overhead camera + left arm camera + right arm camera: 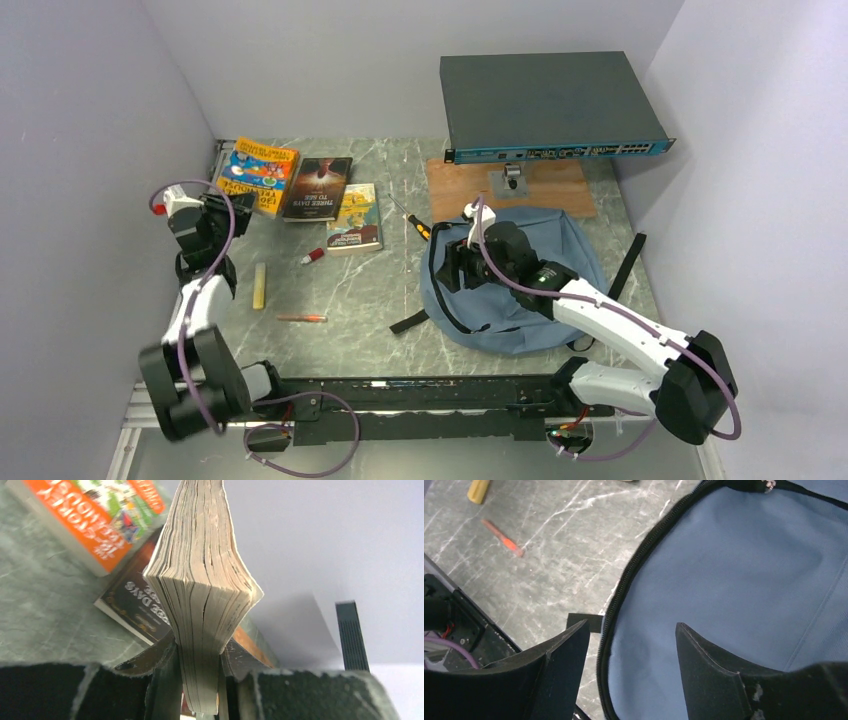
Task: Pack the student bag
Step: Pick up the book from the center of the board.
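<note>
One book was being fetched, by my reading. The left hand was clamped on a thick paperback, held on edge above an orange book and a dark book by the worktop's far-left corner. The student bag lay flat near the right edge. The right hand hovered over its zip rim, jaws well apart and holding nothing. Next, the bag's mouth probably needed lifting open, then the paperback carrying across to it.
</note>
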You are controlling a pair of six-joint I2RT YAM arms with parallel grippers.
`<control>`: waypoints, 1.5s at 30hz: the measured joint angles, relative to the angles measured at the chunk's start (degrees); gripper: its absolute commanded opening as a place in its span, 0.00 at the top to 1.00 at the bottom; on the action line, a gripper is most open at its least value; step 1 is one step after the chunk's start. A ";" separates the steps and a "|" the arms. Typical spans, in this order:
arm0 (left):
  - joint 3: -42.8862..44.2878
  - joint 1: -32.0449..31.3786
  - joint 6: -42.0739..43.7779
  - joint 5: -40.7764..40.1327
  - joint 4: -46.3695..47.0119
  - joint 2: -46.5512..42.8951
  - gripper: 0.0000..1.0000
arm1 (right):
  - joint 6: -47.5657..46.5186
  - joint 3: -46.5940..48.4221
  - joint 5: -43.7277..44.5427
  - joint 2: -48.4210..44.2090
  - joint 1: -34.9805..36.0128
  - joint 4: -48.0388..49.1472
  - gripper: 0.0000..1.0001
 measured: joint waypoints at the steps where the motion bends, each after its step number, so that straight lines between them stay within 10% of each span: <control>1: 0.57 -0.26 2.21 0.11 -3.50 -4.39 1.00 | 0.00 0.33 -0.15 0.13 0.17 -0.31 0.29; 13: 3.63 -3.34 9.81 26.80 -8.57 -21.99 1.00 | 6.08 11.13 -15.21 0.20 -1.03 6.01 0.16; 29: 10.36 -33.68 16.85 38.56 -3.28 -26.84 1.00 | 29.73 10.56 -40.57 -3.50 -17.94 28.33 0.02; 38: 14.78 -39.60 17.40 39.71 -7.78 -19.43 0.90 | 39.08 7.91 -48.28 -2.93 -18.12 43.67 0.72; 41: 17.77 -39.74 17.38 41.40 -10.54 -17.68 0.59 | 40.65 6.88 -48.98 -2.23 -18.69 45.57 1.00; 45: 19.78 -39.34 15.45 42.86 -9.99 -14.45 0.11 | 40.83 6.82 -49.94 -2.34 -18.95 45.94 1.00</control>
